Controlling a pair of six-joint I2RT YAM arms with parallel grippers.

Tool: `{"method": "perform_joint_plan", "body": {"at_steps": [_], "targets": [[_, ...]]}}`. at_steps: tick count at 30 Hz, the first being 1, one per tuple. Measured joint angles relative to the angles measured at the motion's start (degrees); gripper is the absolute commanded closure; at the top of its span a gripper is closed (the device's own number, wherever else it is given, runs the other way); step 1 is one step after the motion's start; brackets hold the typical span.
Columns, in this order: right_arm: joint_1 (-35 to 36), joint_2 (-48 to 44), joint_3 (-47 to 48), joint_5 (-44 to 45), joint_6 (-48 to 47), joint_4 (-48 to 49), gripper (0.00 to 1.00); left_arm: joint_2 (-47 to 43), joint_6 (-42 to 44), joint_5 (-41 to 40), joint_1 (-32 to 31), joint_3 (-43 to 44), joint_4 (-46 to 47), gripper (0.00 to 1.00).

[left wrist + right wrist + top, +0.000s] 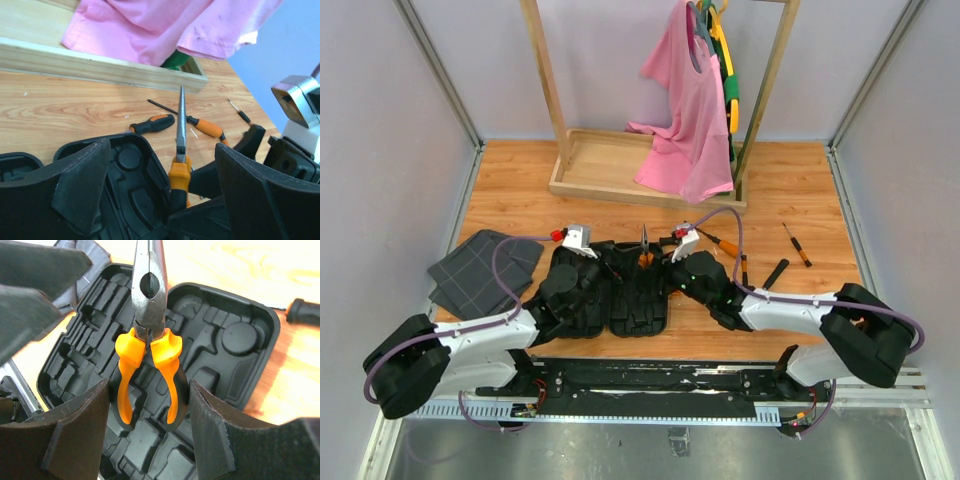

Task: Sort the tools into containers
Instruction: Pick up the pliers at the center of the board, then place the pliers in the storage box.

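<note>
Reaching inward from both sides with the white-and-black jointed left arm [480,340] and right arm [790,310], wrists nearly meeting. Holding the black two-finger left gripper [162,150] wide apart, gripping nothing. Pinching orange-handled steel pliers [150,355] upright inside the right gripper [148,385].

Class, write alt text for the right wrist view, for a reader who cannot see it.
The right gripper holds pliers by their orange-and-black handles, with the steel nose pointing up past the top edge of the picture. Beneath them is an open black tool case with moulded slots. The case lies on a wooden table.
</note>
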Motion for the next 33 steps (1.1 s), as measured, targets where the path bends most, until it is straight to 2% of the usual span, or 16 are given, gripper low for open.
{"method": "perform_joint_plan", "body": {"at_steps": [11, 17, 19, 23, 28, 33], "targets": [[1.8, -1.9, 1.4, 6.1, 7.4, -17.1, 0.93, -1.9, -3.2, -12.5, 0.2, 0.1, -4.7, 0.07], [2.7, -1.8, 4.5, 8.4, 9.0, -22.3, 0.94, -0.4, -5.8, -14.7, 2.4, 2.0, -9.3, 0.07], [2.7, -1.9, 5.0, 9.7, 9.4, -23.2, 0.90, -0.3, -6.4, -14.9, 2.8, 2.2, -10.1, 0.07], [2.7, -2.2, 5.0, 11.9, 8.6, -22.7, 0.86, -0.3, -7.1, -15.3, 3.2, 2.4, -11.3, 0.07], [2.7, -4.8, 2.9, 15.2, 3.2, -16.9, 0.87, -0.3, -7.7, -15.5, 3.7, 2.6, -12.5, 0.07], [2.7, -5.6, 1.6, 13.1, -11.6, -9.4, 0.92, 0.3, -7.9, -15.5, 3.9, 3.0, -13.4, 0.07]]}}
